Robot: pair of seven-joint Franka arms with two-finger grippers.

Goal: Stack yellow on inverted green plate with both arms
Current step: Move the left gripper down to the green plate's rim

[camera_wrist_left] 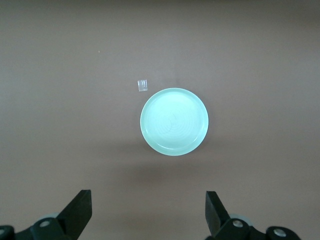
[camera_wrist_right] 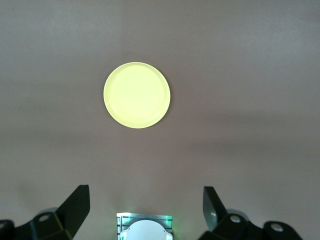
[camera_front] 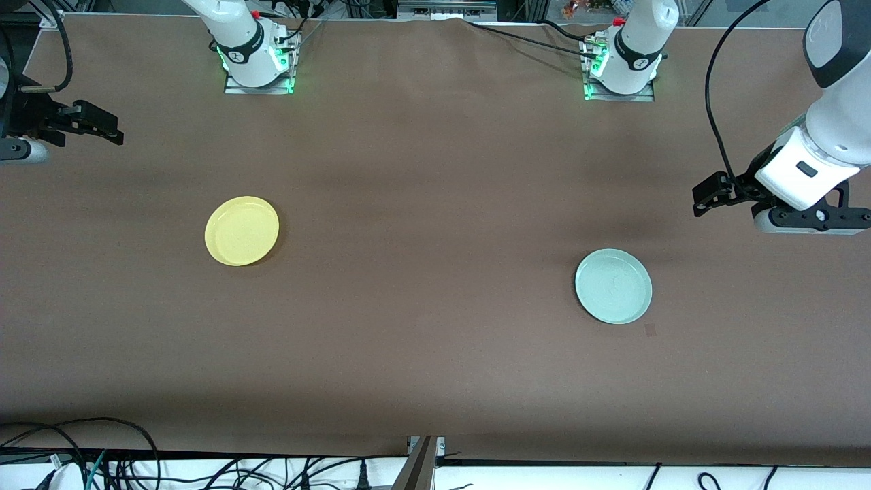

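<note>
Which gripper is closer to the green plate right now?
Left. The left gripper hangs open above the table at its own end, beside the green plate. The right gripper waits open at the right arm's end, past the yellow plate.

— Front view: looking down from high across the table (camera_front: 435,354), facing both arm bases along the top edge, taking in the whole surface.

— Left wrist view?

— Looking straight down from well above, framing the green plate (camera_wrist_left: 174,121) ahead of the spread left gripper (camera_wrist_left: 149,215). Sharing that plate (camera_front: 613,286) with the front view.

— Right wrist view?

— Likewise hanging high, framing the yellow plate (camera_wrist_right: 137,95) ahead of the spread right gripper (camera_wrist_right: 146,214), with the arm's own base between the fingers. Sharing that plate (camera_front: 241,231) with the front view.
</note>
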